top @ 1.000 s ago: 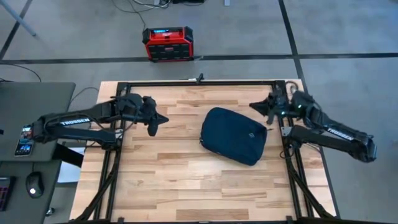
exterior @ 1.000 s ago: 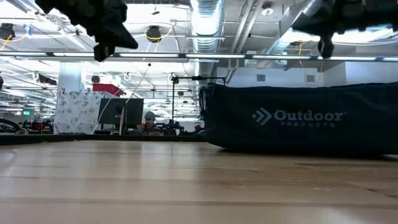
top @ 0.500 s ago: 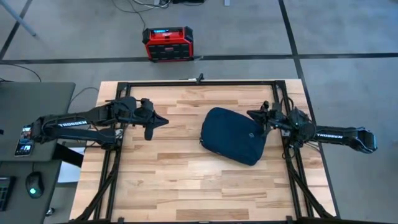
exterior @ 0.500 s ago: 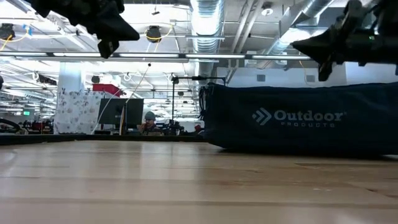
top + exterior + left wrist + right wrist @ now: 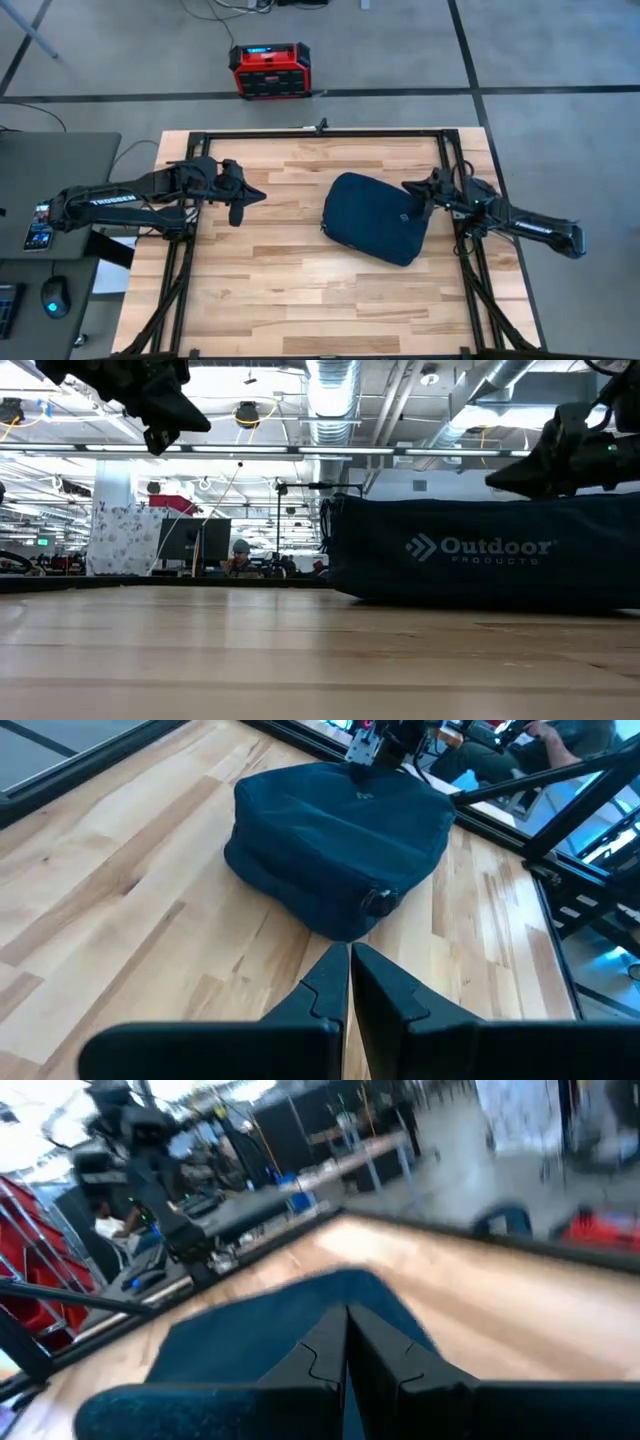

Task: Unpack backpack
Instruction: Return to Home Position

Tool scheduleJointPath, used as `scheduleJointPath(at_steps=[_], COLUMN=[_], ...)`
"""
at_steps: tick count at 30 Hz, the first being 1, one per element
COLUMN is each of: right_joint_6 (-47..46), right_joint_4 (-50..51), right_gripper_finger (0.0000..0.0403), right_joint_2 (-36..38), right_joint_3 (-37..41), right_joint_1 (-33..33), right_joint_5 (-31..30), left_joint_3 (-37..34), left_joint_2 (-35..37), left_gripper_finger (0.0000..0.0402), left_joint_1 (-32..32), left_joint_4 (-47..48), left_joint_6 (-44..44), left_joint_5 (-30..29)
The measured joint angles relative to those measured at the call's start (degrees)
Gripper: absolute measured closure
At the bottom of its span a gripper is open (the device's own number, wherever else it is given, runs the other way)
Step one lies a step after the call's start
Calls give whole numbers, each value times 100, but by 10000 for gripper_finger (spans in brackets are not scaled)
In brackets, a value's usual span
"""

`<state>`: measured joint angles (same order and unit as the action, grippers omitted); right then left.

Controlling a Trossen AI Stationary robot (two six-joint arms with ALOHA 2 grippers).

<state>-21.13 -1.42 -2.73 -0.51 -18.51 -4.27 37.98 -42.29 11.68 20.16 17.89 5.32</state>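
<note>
The dark navy-teal backpack (image 5: 375, 217) lies flat on the wooden table, right of centre, with its pale diamond logo (image 5: 404, 214) facing up; the low view shows its side (image 5: 480, 550). My right gripper (image 5: 407, 187) is shut and hovers just above the backpack's far right corner (image 5: 500, 482); whether it touches the fabric I cannot tell. Its wrist view looks out across the backpack (image 5: 250, 1340) toward the left arm and the room. My left gripper (image 5: 260, 195) is shut and high over the table's left part (image 5: 165, 420), pointing toward the backpack (image 5: 340, 830).
A red-black box (image 5: 270, 70) stands on the floor beyond the far edge. Black frame rails (image 5: 320, 133) border the table. A grey desk (image 5: 50, 200) with a phone and a mouse stands at the left. Bare wood (image 5: 300, 300) fills the near half.
My right gripper has come down from high above the table to just over the backpack's far right corner, shifting a little toward the near edge as its arm stretched out flatter. The backpack has not moved.
</note>
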Motion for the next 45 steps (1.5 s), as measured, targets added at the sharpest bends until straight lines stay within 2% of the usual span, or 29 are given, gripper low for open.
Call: scheduleJointPath(at_steps=[3,6,13,16,21,24,30,33,36,39,45], right_joint_6=[470,517,578,620,619,619,617,615,616,615,615], right_joint_4=[27,43,65,67,54,26,-12,-22,-21,-21,-21], right_gripper_finger=[399,399,399,399,399,399,399,399,399,399,399], right_joint_2=[277,241,-3,-44,-62,-64,-64,-64,-67,-64,-64], right_joint_3=[-4,-7,-7,-7,-7,-5,-2,-2,-2,-2,-2], right_joint_1=[7,3,187,207,206,204,204,204,204,204,204], right_joint_5=[7,4,4,4,2,-2,-14,-20,-27,-24,-23], left_joint_3=[0,0,-112,-754,-2253,-2862,-3630,-3713,-3729,-3734,-3743], left_joint_2=[-3,-3,146,568,1582,2328,3598,4014,4225,4206,4231], left_gripper_finger=[401,401,401,401,401,401,401,401,401,401,401], left_joint_1=[-54,-96,-81,-29,-44,-84,-113,-254,-453,-586,-632], left_joint_4=[-46,-163,-1129,-2022,-3455,-3442,-3471,-2818,-2456,-2570,-2991], left_joint_6=[-215,-365,-1284,-1394,-791,-672,-553,-520,-713,-1034,-918], left_joint_5=[-3,48,431,489,468,445,221,-12,-294,-441,-446])
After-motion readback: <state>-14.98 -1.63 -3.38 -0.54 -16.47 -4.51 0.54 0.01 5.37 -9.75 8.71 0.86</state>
